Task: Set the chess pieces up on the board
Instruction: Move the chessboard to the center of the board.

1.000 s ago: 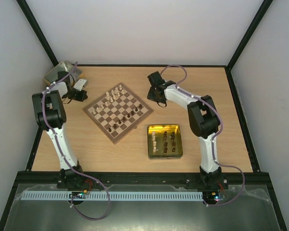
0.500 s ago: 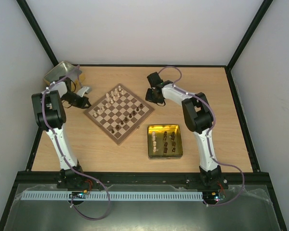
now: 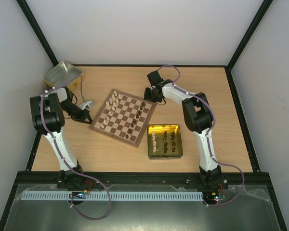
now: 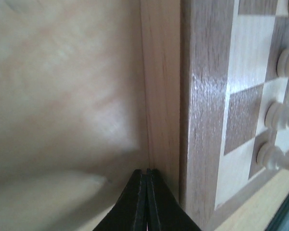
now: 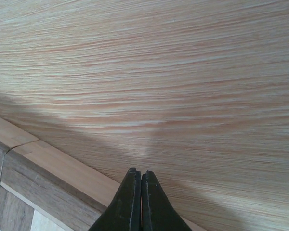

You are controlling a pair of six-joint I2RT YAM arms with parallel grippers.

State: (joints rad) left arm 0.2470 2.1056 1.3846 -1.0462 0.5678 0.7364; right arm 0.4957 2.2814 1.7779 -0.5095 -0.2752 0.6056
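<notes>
The wooden table (image 3: 202,96) carries the board (image 3: 124,115) at its middle, turned at a slant. A yellow-gold tin (image 3: 179,144) sits just near and right of the board, with a few pale and dark pieces inside. A silvery tin (image 3: 62,73) stands at the far left corner. The left gripper (image 4: 147,192), fingers pressed together, meets the board's left side edge. The right gripper (image 5: 137,192), fingers likewise together, sits at the board's far right rim. Pale pieces (image 3: 111,107) line the board's left side, and dark pieces (image 3: 137,115) line its right.
</notes>
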